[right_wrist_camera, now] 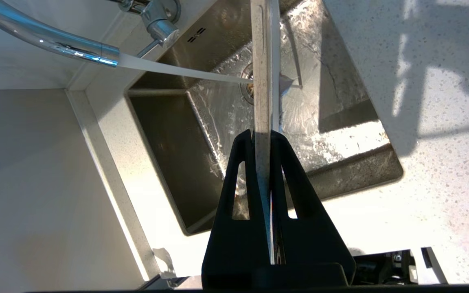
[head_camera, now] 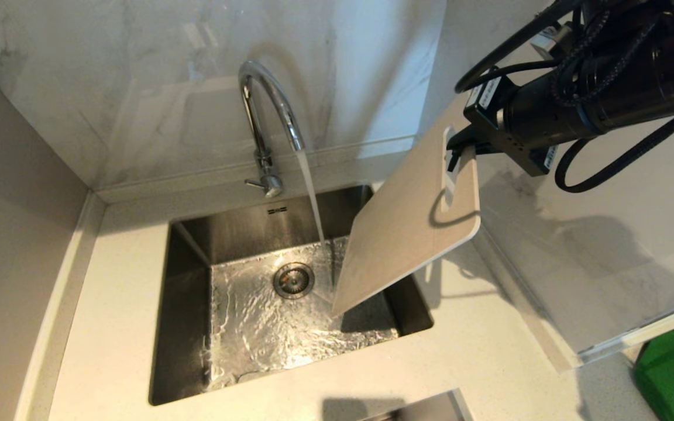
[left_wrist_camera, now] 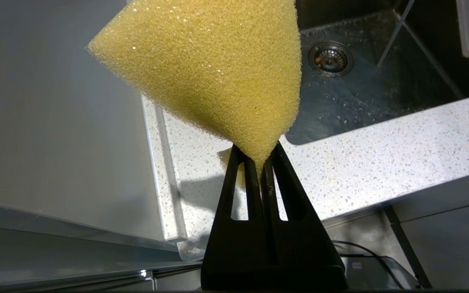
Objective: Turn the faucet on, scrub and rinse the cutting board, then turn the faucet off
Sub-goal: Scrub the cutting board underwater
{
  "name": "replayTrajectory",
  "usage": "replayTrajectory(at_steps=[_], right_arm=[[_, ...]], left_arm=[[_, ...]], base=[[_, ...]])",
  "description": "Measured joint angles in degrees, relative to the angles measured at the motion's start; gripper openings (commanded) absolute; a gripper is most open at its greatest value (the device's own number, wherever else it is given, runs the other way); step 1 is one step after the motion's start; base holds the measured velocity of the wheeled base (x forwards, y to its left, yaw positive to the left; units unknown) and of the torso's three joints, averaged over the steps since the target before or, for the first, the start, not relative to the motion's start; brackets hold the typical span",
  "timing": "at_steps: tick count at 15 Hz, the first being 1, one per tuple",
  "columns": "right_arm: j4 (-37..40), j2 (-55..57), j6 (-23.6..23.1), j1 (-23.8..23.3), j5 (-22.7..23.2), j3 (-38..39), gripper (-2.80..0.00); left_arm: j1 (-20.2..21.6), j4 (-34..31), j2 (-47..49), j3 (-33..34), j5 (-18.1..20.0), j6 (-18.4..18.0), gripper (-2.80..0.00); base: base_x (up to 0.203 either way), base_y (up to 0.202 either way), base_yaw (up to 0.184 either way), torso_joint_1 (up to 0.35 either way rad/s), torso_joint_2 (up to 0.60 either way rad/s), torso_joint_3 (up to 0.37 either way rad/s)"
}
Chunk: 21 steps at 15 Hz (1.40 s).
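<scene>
at upper right of the head view, the right gripper [head_camera: 460,149] is clamped on the cutting board [head_camera: 407,228] by its slot-handle end, holding it tilted over the sink [head_camera: 185,327] beside the faucet [head_camera: 267,117] stream. the left gripper [left_wrist_camera: 261,158] pinches a yellow sponge [left_wrist_camera: 214,69].

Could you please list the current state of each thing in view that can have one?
Tall chrome gooseneck faucet: on, water streaming into the sink.
Large beige-white plastic cutting board: held tilted over the sink, beside the stream.
Stainless steel sink: wet, its drain uncovered.
Yellow sponge: clamped, off the counter.
Right gripper: shut on the board's edge.
Left gripper: shut on the sponge.
</scene>
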<state>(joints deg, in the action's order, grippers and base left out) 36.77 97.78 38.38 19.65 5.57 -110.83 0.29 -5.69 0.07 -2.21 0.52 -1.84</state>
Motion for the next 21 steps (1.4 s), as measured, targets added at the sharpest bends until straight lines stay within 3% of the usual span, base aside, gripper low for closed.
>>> replayTrajectory(at_steps=[7,10,16,21], right_arm=[[1.84,-1.83,0.18,0.02,-0.04,0.44,-2.80],[2.29,-3.10,0.27,0.00,0.07,1.13,-2.80],[2.29,-5.01,0.07,0.00,0.07,2.09,-2.80],[2.28,-7.13,1.31,0.46,0.44,2.11,-2.80]], left_arm=[[-0.02,-0.16,-0.02,-0.09,0.30,-1.21,-2.80],[-0.02,-1.35,1.10,-3.58,1.97,-1.60,-2.80],[-0.05,-1.80,14.25,-16.49,9.84,-1.64,-2.80],[-0.24,-0.68,33.26,-28.25,18.50,-1.62,-2.80]], base=[[0.000,0.000,0.000,0.000,0.00,0.000],[0.000,0.000,0.000,0.000,0.00,0.000],[0.000,0.000,0.000,0.000,0.00,0.000],[0.000,0.000,0.000,0.000,0.00,0.000]])
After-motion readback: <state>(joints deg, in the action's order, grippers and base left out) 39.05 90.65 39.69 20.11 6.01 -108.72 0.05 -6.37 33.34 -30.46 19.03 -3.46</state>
